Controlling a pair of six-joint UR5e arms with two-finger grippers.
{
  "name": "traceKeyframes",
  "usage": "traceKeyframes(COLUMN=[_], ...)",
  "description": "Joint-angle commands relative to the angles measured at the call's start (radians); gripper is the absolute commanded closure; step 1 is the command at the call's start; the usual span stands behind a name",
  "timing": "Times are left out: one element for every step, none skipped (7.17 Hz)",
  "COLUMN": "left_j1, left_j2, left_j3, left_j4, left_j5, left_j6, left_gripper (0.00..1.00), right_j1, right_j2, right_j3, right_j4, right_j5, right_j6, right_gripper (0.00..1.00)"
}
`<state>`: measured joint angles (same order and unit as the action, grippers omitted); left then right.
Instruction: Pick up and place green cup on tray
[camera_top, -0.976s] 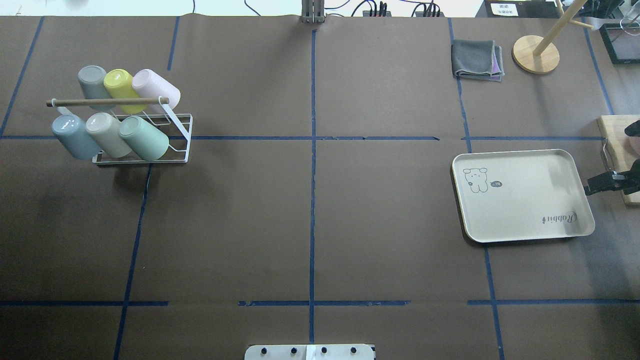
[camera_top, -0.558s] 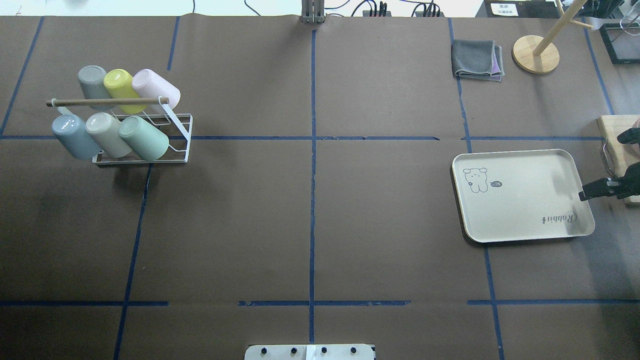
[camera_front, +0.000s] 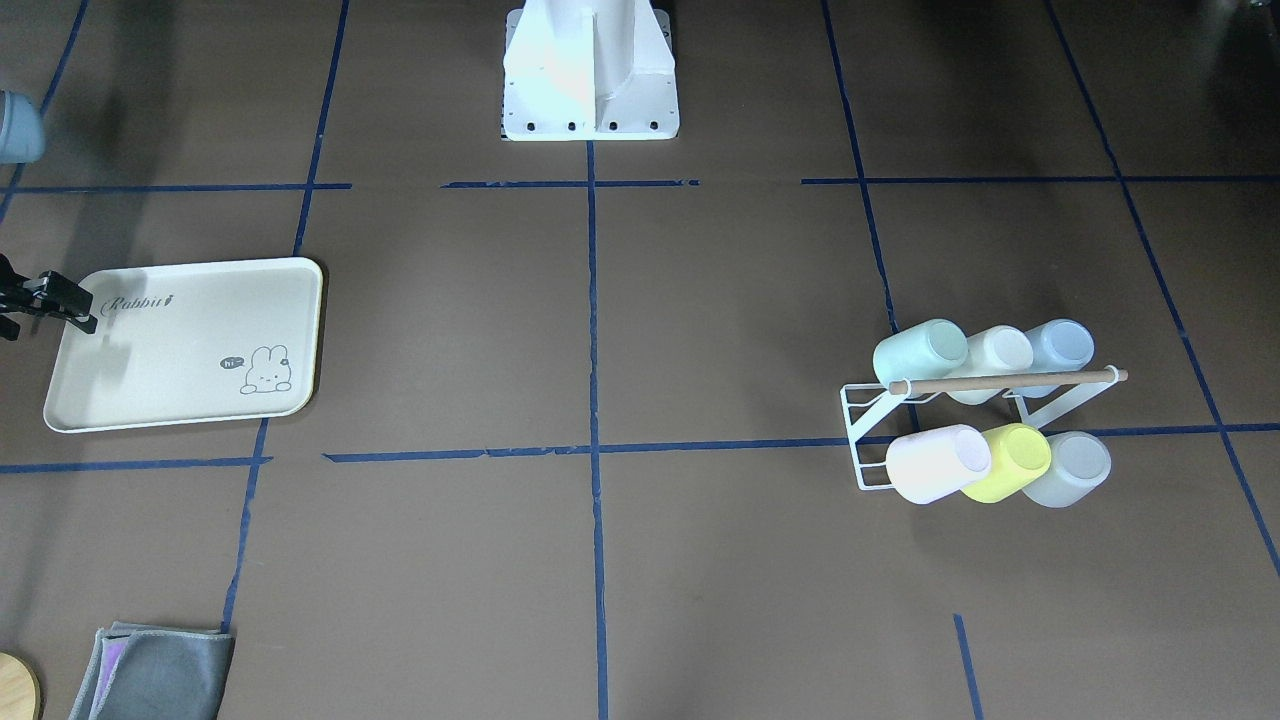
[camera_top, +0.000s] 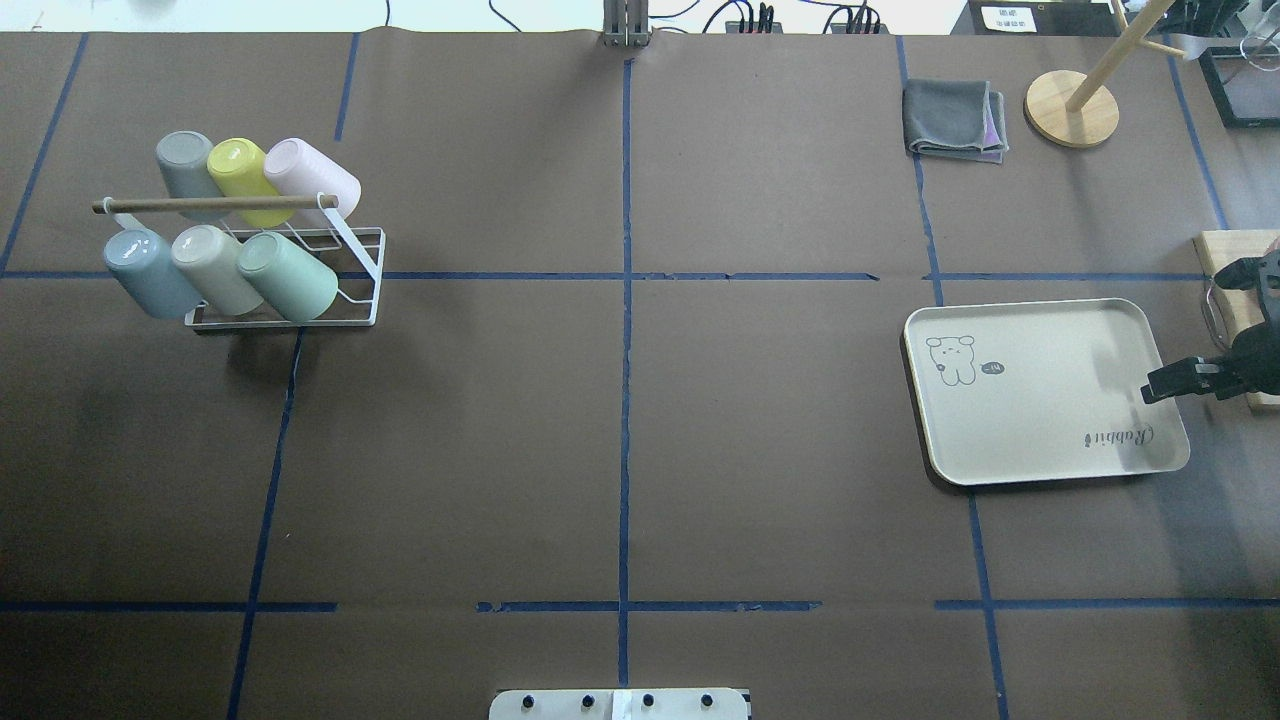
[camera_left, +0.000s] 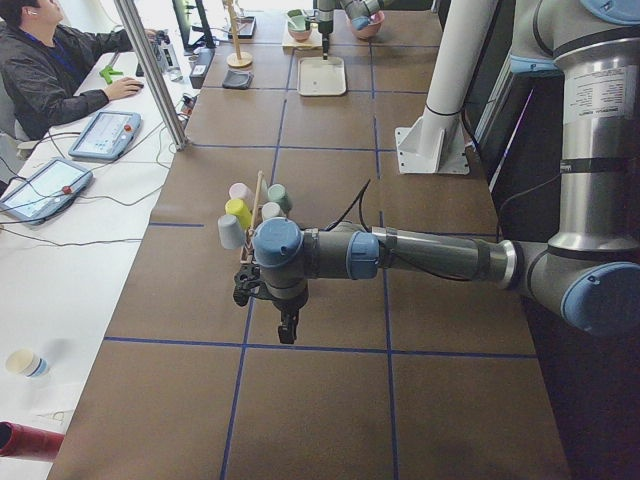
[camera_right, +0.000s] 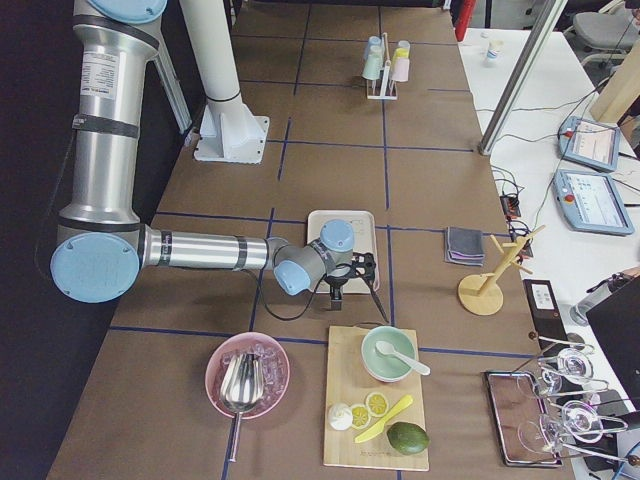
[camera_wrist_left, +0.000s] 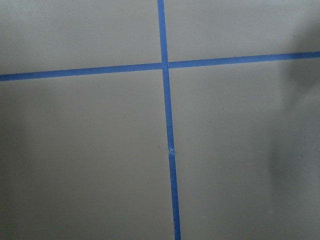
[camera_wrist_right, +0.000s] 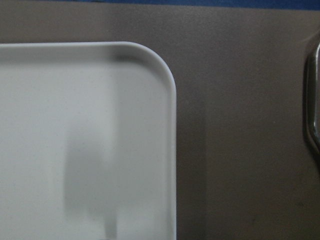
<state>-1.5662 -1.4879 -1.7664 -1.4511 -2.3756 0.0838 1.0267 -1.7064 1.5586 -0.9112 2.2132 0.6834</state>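
The green cup (camera_top: 290, 276) lies tilted on the front right peg of a white wire rack (camera_top: 362, 300) at the table's far left; it also shows in the front view (camera_front: 920, 351). The tray (camera_top: 1050, 420) lies empty at the right, and its corner (camera_wrist_right: 75, 125) fills the right wrist view. My right gripper (camera_top: 1152, 390) hangs over the tray's right edge, is open and holds nothing. My left gripper (camera_left: 287, 335) shows only in the left side view, above bare table short of the rack; I cannot tell its state.
The rack also holds a yellow-green cup (camera_top: 240, 166), a pale blue cup (camera_top: 146, 271) and several others under a wooden bar. A grey cloth (camera_top: 952, 118) and a wooden stand (camera_top: 1071, 108) sit far right. A cutting board (camera_top: 1222, 255) lies right of the tray.
My right gripper has moved left from beside the cutting board to over the tray's right edge. The cups and the tray have not moved.
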Motion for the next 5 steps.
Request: traceKeyframes(left_j1=[0.002,0.000,0.000,0.000,0.000], left_j2=[-0.002,-0.002,-0.002,-0.002,-0.003], left_j3=[-0.002,-0.002,-0.002,-0.002,-0.001], left_j4=[0.000,0.000,0.000,0.000,0.000], left_j5=[-0.001,-0.001,0.001,0.001,0.001], left_j6=[-0.001,0.001,0.001,0.001,0.001], left_gripper=[0.00,0.00,0.00,0.00,0.00], right_j1=[-0.005,-0.004,-0.004,-0.004,-0.005], right_j2=[0.002,0.001,0.002,0.001,0.002], right_j3=[-0.009,-0.014,-0.014,-0.014,-0.014], right_j4=[-0.005,-0.003,-0.005,-0.005,-0.005], right_j5=[0.002,0.005,0.005,0.006,0.005], right_j6=[-0.001,-0.001,-0.001,-0.001,-0.001], right_gripper=[0.07,0.14,0.21,0.35,0.49])
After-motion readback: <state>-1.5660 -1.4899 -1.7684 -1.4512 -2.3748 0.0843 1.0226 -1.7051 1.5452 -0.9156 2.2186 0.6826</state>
